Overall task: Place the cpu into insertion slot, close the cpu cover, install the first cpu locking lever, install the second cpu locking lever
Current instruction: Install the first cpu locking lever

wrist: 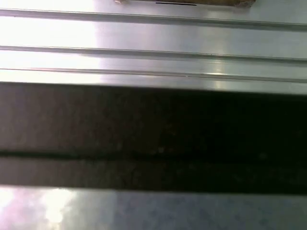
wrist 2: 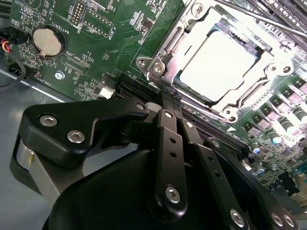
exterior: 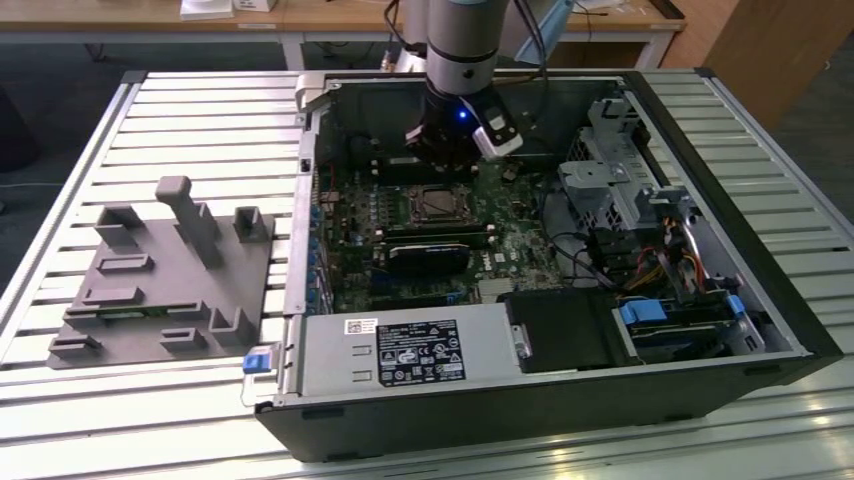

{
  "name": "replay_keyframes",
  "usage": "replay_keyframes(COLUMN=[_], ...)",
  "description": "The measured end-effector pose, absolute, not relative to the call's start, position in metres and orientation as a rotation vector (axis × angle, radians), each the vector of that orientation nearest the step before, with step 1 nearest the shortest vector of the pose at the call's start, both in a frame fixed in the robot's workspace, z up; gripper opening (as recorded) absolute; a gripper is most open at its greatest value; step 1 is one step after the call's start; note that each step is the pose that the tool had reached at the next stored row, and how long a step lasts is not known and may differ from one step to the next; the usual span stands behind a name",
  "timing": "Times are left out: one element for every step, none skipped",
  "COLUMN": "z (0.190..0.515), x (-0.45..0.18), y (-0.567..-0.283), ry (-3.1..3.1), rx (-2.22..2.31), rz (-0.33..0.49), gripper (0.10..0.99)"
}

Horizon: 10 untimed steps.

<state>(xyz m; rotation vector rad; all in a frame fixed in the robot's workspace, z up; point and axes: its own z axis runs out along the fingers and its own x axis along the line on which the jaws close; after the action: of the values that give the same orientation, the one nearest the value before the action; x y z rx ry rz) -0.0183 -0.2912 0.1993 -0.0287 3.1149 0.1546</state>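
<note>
Exterior view: gripper (exterior: pixel 445 158) hangs inside the open computer case (exterior: pixel 747 300), just above the insertion slot (exterior: pixel 438 204) at frame centre; grey fixture block (exterior: pixel 167 280) lies at left on the slatted table (exterior: pixel 80 420). Second wrist view: cpu (wrist 2: pixel 221 64) sits flat in the socket at upper right, cpu cover (wrist 2: pixel 180 36) frame lying closed around it, on the green motherboard (wrist 2: pixel 120 28). Round coin battery (wrist 2: pixel 48 40) at upper left. Gripper fingers (wrist 2: pixel 168 129) pressed together, gripping nothing, tips next to the socket's lower-left corner.
</note>
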Motion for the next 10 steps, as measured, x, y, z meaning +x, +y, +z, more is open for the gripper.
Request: replay_keyframes(z=[0.1991,0.1989,0.1987,0.1987,0.1987,0.1983,0.1980,0.1976,0.1974,0.1971], x=[-0.0183,-0.0182,-0.0181,-0.0180,-0.0179,-0.0178,-0.0176,-0.0174,-0.0172,-0.0170], y=[-0.2911,-0.2911,-0.2911,-0.2911,-0.2911,-0.2911,-0.2910,-0.2910,-0.2911,-0.2911], ry=[3.115,3.115,3.115,3.116,3.116,3.115,3.115,3.115,3.116,3.116], rx=[-0.029,-0.029,-0.029,-0.029,-0.029,-0.029,-0.029,-0.029,-0.029,-0.029], rz=[0.151,0.148,0.145,0.145,0.145,0.144,0.144,0.143,0.142,0.142], gripper=[0.106,0.106,0.106,0.106,0.106,0.106,0.106,0.106,0.106,0.106])
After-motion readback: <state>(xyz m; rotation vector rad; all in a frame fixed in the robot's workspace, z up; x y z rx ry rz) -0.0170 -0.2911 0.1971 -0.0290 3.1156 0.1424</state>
